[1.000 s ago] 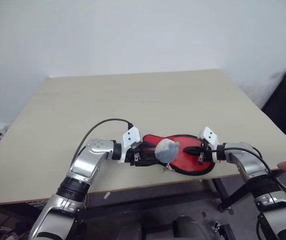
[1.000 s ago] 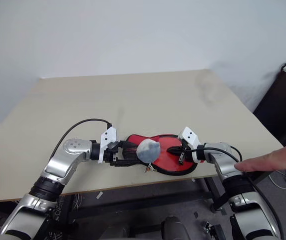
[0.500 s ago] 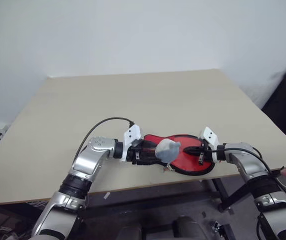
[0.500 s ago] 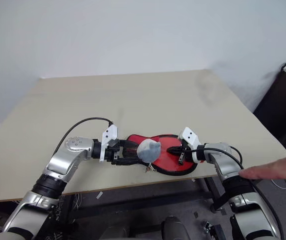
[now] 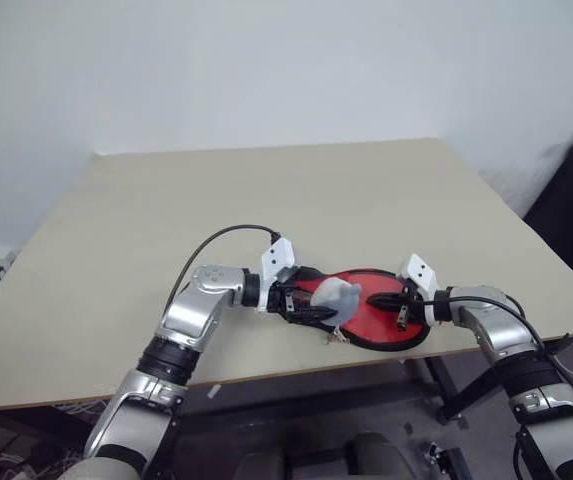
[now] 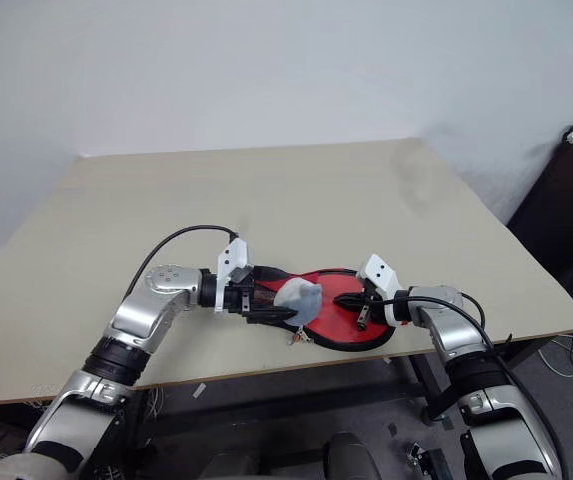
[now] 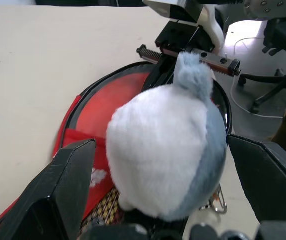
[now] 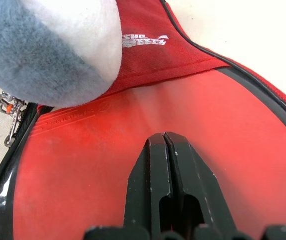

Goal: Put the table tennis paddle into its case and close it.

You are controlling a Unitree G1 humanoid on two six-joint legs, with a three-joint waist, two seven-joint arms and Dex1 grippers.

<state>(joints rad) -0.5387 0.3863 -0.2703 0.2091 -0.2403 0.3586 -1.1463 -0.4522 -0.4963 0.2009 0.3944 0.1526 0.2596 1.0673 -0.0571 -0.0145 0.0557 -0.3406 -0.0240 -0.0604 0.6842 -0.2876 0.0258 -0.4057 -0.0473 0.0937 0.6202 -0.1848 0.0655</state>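
Case [image 5: 381,322] on the surface's [image 5: 266,200] near edge, between my hands.
My left hand [image 7: 157,195] gapes around the grey-white pom [image 7: 165,150]; my right hand [image 8: 166,165] presses closed on the case's red front. White logo unreadable.

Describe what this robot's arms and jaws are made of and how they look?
Both arms are rounded silver-grey metal segments joined by black bands. Each wrist carries a white angular block. A black cable loops from the left forearm to the wrist. The left gripper and right gripper each end in two black wedge-shaped fingers.
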